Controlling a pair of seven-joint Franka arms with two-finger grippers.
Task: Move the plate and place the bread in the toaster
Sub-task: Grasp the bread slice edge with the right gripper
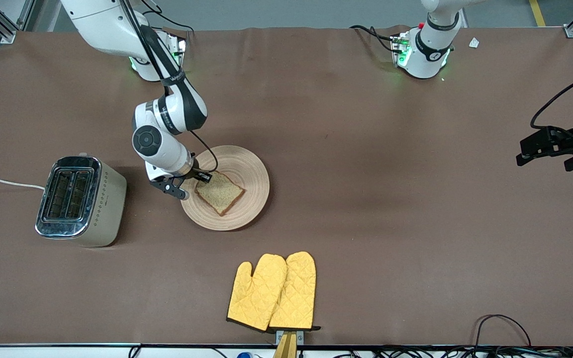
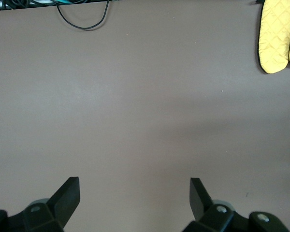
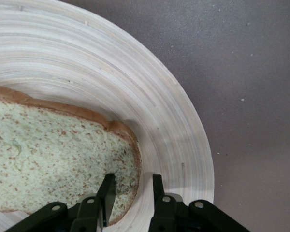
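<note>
Right gripper (image 3: 130, 193) narrowed astride bread (image 1: 219, 192) edge on plate (image 1: 246, 169), mid-worktop, presumably to lift toward toaster (image 1: 81, 200); left gripper (image 2: 134, 195) wide, waiting near left-arm edge.

Right gripper (image 3: 130, 193) straddled bread (image 3: 53, 154) edge on plate (image 3: 183, 145); bare table (image 1: 366, 174) around. Toaster (image 1: 80, 201) stood beside it, unobstructed.

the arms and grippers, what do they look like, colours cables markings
Both arms are glossy white with black joint bands. The right arm bears a round dark grey cap, small white lettering on a band and a black cable along it. The right gripper and left gripper have matte black, wedge-shaped fingers. Green lights glow at both bases.
</note>
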